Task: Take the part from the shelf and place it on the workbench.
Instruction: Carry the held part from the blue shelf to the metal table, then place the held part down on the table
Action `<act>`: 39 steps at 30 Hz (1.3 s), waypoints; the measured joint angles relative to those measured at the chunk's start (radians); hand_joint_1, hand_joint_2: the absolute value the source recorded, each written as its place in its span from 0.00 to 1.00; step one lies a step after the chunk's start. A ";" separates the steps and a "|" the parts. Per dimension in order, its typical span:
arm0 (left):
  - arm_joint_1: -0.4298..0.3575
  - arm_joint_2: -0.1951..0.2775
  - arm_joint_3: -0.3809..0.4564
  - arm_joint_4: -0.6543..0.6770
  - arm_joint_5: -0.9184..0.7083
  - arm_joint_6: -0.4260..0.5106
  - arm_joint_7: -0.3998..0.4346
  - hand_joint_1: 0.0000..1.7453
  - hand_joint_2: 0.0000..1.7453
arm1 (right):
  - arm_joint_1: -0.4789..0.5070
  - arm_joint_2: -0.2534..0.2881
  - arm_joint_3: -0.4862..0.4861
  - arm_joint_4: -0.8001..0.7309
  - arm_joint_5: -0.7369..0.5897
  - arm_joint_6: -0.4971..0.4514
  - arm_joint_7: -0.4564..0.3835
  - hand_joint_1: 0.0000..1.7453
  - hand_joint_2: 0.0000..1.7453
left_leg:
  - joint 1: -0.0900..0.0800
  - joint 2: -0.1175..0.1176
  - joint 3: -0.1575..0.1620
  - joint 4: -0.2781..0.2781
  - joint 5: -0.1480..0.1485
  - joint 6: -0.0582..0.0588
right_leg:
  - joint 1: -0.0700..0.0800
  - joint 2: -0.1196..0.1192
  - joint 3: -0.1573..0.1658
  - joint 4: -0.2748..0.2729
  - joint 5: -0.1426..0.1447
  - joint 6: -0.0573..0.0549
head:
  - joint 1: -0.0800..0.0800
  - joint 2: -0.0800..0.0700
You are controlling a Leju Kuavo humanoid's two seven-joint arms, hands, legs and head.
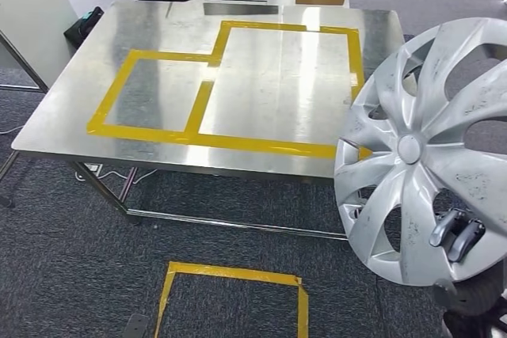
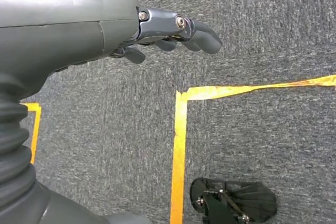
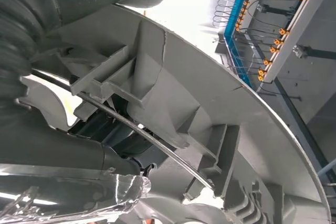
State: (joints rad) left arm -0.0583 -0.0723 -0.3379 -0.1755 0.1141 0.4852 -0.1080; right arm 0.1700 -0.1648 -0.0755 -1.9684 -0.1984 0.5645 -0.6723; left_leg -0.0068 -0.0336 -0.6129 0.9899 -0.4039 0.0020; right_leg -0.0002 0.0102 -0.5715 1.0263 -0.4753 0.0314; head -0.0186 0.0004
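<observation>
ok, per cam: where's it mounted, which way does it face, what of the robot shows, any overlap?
Head view: high on body, looking forward and down at the steel workbench with yellow tape; right hand holds the silver plastic wheel cover.
Left wrist view: faces grey carpet; left hand empty.
Right wrist view: against the cover's ribbed back.
Head and right wrist views share the cover.

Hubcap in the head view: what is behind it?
Behind the hubcap, the robot hand pokes its fingers through a gap near the lower rim. The workbench corner and carpet sit behind it too; the palm is mostly covered, but part of the dark wrist shows below the rim.
</observation>
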 joint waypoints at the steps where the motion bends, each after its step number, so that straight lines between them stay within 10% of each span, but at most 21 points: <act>1: 0.000 0.000 0.000 0.000 0.000 0.000 0.000 0.00 1.00 | 0.000 0.000 0.000 0.000 0.000 0.000 0.001 1.00 1.00 | 0.000 0.000 0.000 0.000 0.000 -0.003 | 0.000 0.000 0.000 0.000 0.000 -0.001 | 0.000 0.000; 8: 0.000 0.000 -0.001 0.000 0.002 -0.001 0.007 0.00 1.00 | -0.001 0.000 -0.011 0.000 0.036 -0.051 0.031 1.00 1.00 | -0.003 0.000 -0.001 0.000 0.001 -0.003 | -0.002 0.000 0.001 0.000 0.001 -0.001 | 0.000 0.000; 14: 0.002 0.000 0.000 0.000 0.011 0.006 0.009 0.00 1.00 | -0.005 -0.035 -0.042 0.023 0.277 -0.303 0.083 1.00 1.00 | -0.006 -0.001 -0.003 0.000 0.002 0.000 | -0.006 -0.001 0.000 -0.002 0.004 0.003 | 0.000 0.000; 28: -0.007 0.009 -0.012 0.000 -0.021 0.000 0.033 0.00 1.00 | -0.191 -0.317 0.275 0.167 1.338 -0.851 0.495 1.00 1.00 | -0.010 0.001 -0.005 0.000 0.006 0.005 | -0.010 0.000 -0.003 -0.002 0.008 0.006 | 0.000 0.000; 39: -0.014 0.013 -0.021 0.000 -0.032 -0.024 0.037 0.00 1.00 | -0.543 -0.439 0.677 0.310 1.488 -0.690 0.535 1.00 1.00 | -0.010 0.000 -0.006 0.000 0.008 0.006 | -0.010 -0.001 -0.003 -0.002 0.010 0.006 | 0.001 0.000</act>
State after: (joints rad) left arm -0.0725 -0.0591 -0.3590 -0.1755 0.0820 0.4613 -0.0709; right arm -0.3733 -0.6035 0.6012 -1.6585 1.2899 -0.1260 -0.1376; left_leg -0.0168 -0.0331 -0.6187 0.9903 -0.3957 0.0083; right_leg -0.0103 0.0087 -0.5749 1.0245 -0.4650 0.0377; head -0.0179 0.0004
